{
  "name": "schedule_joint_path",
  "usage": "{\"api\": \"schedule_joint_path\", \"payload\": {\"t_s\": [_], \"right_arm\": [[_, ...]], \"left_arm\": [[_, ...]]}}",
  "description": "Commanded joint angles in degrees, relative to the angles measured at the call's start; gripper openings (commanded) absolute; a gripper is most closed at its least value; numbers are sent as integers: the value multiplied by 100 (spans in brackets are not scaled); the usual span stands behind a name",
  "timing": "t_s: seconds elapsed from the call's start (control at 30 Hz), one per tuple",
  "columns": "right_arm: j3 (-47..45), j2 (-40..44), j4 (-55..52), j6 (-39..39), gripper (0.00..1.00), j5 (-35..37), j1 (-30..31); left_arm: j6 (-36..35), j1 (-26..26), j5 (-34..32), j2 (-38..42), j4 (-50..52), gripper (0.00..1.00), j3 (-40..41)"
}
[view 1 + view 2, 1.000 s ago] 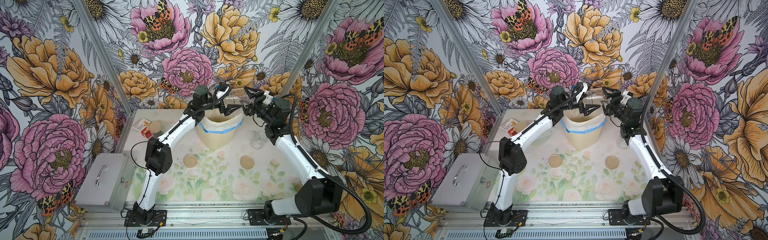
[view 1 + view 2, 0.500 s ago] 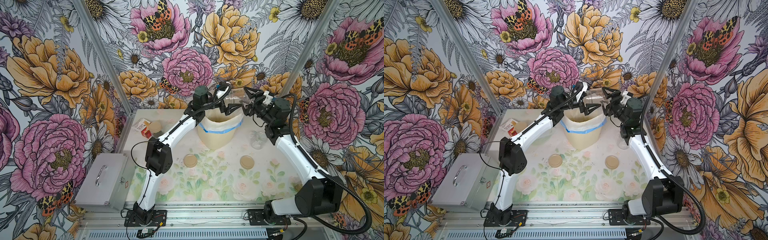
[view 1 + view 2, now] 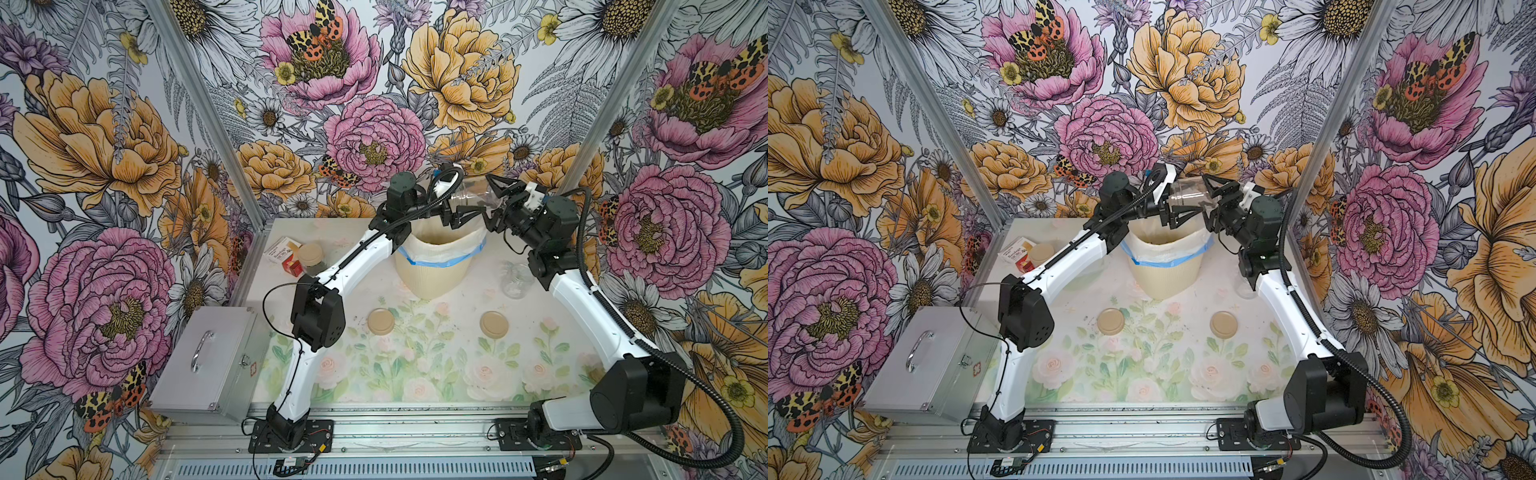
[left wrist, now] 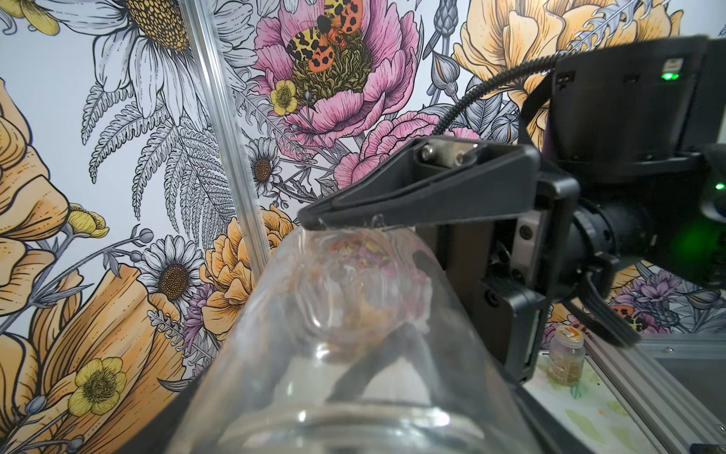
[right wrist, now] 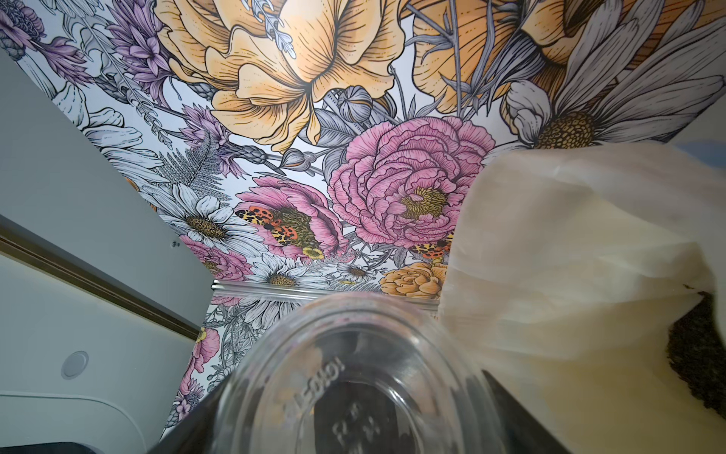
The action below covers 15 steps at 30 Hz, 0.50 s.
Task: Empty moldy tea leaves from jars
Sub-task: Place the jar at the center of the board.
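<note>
Right gripper [image 3: 1204, 197] clamps the glass jar [image 3: 1187, 194] by its base; mouth points roughly level toward left gripper [image 3: 1169, 203], straddling it, grip unclear.

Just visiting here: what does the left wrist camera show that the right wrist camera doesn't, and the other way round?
Only the left wrist view: the right gripper, one black finger on the far end of the clear round glass jar, and a second small glass jar standing on the table. Only the right wrist view: the thin white bin bag and dark crumbly tea leaves inside it. Both: that same jar, lying sideways and looking nearly empty, against the flowered wall.
</note>
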<state>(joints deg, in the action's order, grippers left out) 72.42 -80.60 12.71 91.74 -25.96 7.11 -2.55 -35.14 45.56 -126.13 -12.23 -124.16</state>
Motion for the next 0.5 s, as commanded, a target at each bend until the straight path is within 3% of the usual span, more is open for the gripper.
{"api": "schedule_joint_path", "payload": {"t_s": [0.0, 0.1, 0.33, 0.47], "right_arm": [[87, 193, 231, -7, 69, -157, 88], [87, 213, 135, -18, 74, -165, 88], [149, 325, -358, -260, 94, -164, 88], [141, 330, -424, -289, 98, -179, 87]], "left_arm": [[97, 23, -178, -95, -128, 62, -27], [105, 47, -194, -88, -148, 53, -64], [184, 116, -365, -9, -278, 53, -150], [228, 173, -426, 77, -280, 52, -170]]}}
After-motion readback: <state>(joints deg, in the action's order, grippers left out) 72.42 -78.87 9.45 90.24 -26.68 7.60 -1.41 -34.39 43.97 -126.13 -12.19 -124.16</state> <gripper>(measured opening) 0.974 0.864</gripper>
